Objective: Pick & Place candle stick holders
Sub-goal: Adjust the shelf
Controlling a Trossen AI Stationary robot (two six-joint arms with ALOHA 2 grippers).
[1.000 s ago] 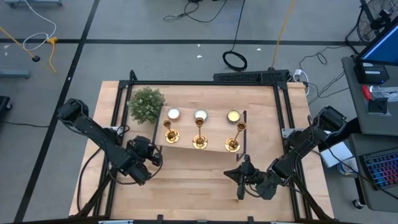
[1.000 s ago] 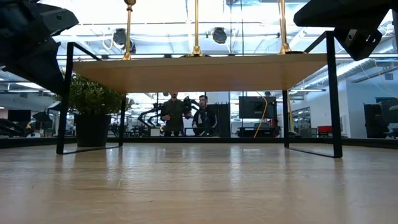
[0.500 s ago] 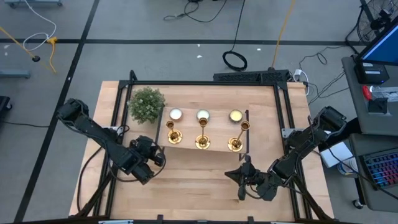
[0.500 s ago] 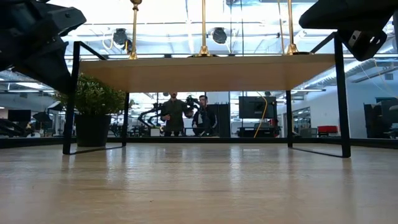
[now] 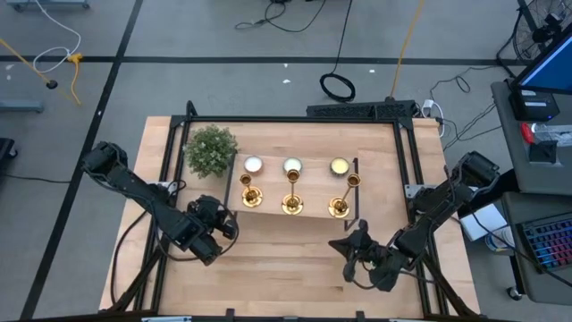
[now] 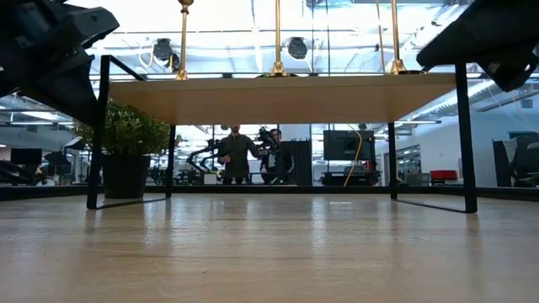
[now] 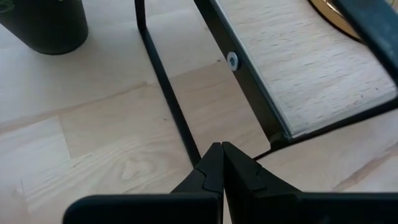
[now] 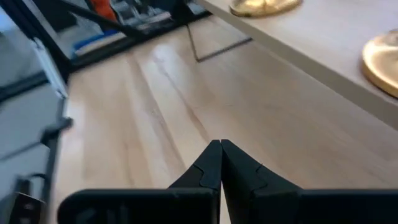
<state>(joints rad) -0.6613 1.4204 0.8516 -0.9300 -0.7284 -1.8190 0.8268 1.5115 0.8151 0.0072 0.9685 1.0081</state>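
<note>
Holders: three brass holders (image 5: 291, 202) stand upright in a row along the near edge of a small raised shelf (image 5: 268, 211), one left (image 5: 249, 194), one middle, one right (image 5: 339, 207). From the low camera only their stems and bases show above the shelf top (image 6: 278, 74).
Candles: three pale tealights (image 5: 292, 165) sit in a row just behind the holders, on the shelf, not in the cups.
Plant: a bushy green plant (image 5: 211, 149) stands off the shelf's left end.
Left gripper: the left gripper (image 7: 221, 163) hangs low over the table (image 5: 268, 268) just off the shelf's front-left leg (image 7: 166, 102), fingers pressed together, gripping nothing.
Right gripper: the right gripper (image 8: 221, 160) is near the shelf's front-right corner, above bare table, fingers pinched tight together and empty. Its wrist camera catches two brass bases (image 8: 264, 6) on the shelf edge.
Room: two people (image 6: 253, 155) stand well back beyond the table.
Progress: from where I stand, nothing has been picked yet. All three holders are on the shelf and no gripper touches one. I can't tell where they are meant to go.
Left to do: a gripper must spread its fingers, close on a thin stem, lift it clear and set it down; then the same for the others.
Risk: the stems are slim and shiny, so a slip or a tip-over looks likely.
</note>
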